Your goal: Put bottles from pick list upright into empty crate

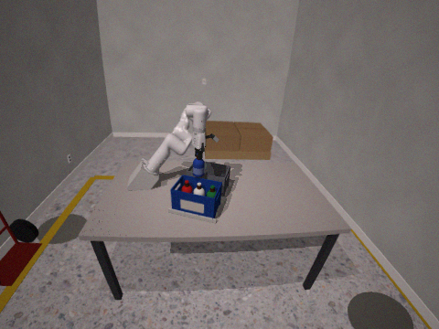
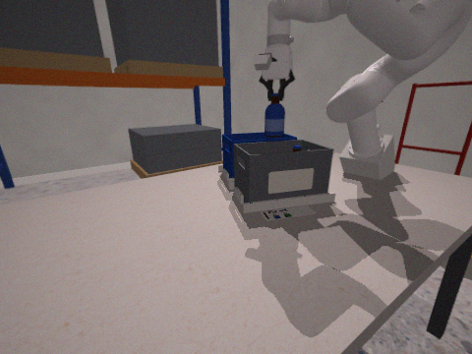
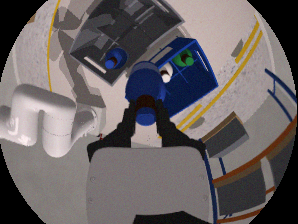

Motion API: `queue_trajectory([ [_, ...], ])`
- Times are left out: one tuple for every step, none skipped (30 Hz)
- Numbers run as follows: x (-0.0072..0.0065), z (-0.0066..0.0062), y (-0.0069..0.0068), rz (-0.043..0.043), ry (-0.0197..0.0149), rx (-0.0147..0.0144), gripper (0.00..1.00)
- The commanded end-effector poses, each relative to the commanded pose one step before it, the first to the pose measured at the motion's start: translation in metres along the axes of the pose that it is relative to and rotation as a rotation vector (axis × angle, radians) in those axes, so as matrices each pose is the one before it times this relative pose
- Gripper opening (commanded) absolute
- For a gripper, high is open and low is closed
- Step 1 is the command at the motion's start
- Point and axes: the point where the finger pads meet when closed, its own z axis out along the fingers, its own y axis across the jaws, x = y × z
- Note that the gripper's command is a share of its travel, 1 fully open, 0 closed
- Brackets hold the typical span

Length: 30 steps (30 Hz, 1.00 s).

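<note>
My gripper (image 1: 199, 154) (image 2: 275, 97) (image 3: 145, 106) is shut on the neck of a blue bottle (image 1: 198, 169) (image 2: 274, 120) (image 3: 144, 82). The bottle hangs upright above the crates, near their adjoining sides. The blue crate (image 1: 176, 201) (image 2: 227, 152) (image 3: 196, 95) holds a red bottle (image 1: 187, 188), a white bottle (image 1: 198, 191) (image 3: 166, 74) and a green bottle (image 1: 211, 193) (image 3: 185, 56). Another blue bottle (image 2: 297, 147) (image 3: 117, 56) stands in a corner compartment of the dark grey crate (image 2: 243, 172). The pick list (image 2: 301, 212) shows blue and green marks; its numbers are too small to read.
The crates stand close together on the table (image 1: 270, 206) (image 2: 147, 256). Each has a low pale edging at its base. The arm's base (image 2: 369, 164) stands beside the crates. Boxes, a rack and a red hand truck are away from the table.
</note>
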Motion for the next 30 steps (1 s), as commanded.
queue_trajectory([
  [0.00759,-0.00082,-0.0026,-0.00101,-0.00126,-0.00235,0.0],
  [0.00184,0.0,-0.0008,0.0,0.00001,0.0,0.0],
  [0.0,0.0,0.0,0.0,0.0,0.0,0.0],
  [0.0,0.0,0.0,0.0,0.0,0.0,0.0],
  [0.00186,0.00002,-0.00079,0.0,0.00001,0.0,0.0],
  [0.00183,-0.00001,-0.0008,0.0,0.00001,0.0,0.0],
  [0.00183,-0.00001,-0.0008,0.0,0.00001,0.0,0.0],
  [0.00183,-0.00001,-0.0008,0.0,0.00001,0.0,0.0],
  [0.00184,-0.00001,-0.0008,0.0,0.00001,0.0,0.0],
  [0.00184,0.0,-0.0008,0.0,0.00001,0.0,0.0],
  [0.00184,0.0,-0.0008,0.0,0.00001,0.0,0.0],
  [0.00184,0.0,-0.0008,0.0,0.00001,0.0,0.0],
  [0.00184,0.0,-0.0008,0.0,0.00001,0.0,0.0],
  [0.00184,0.0,-0.0008,0.0,0.00001,0.0,0.0],
  [0.00184,0.0,-0.0008,0.0,0.00001,0.0,0.0],
  [0.00184,0.0,-0.0008,0.0,0.00001,0.0,0.0],
  [0.00189,0.00005,-0.00077,0.0,0.0,0.0,0.0],
  [0.00184,0.0,-0.0008,0.0,0.00001,0.0,0.0],
  [0.00184,0.0,-0.0008,0.0,0.00001,0.0,0.0],
  [0.0,0.0,0.0,0.0,0.0,0.0,0.0],
  [0.0,0.0,0.0,0.0,0.0,0.0,0.0],
  [0.00181,-0.00004,-0.00081,-0.00001,0.00002,0.0,0.0],
  [0.00183,-0.00001,-0.0008,0.0,0.00002,0.0,0.0],
  [0.00183,-0.00001,-0.0008,0.0,0.00002,0.0,0.0],
  [0.00189,0.00005,-0.00077,0.0,0.0,0.0,0.0],
  [0.00184,0.0,-0.0008,0.0,0.00001,0.0,0.0],
  [0.00184,0.0,-0.0008,0.0,0.00001,0.0,0.0],
  [0.00184,0.0,-0.0008,0.0,0.00001,0.0,0.0],
  [0.00184,0.0,-0.0008,0.0,0.00001,0.0,0.0],
  [0.00184,0.0,-0.0008,0.0,0.00002,0.0,0.0],
])
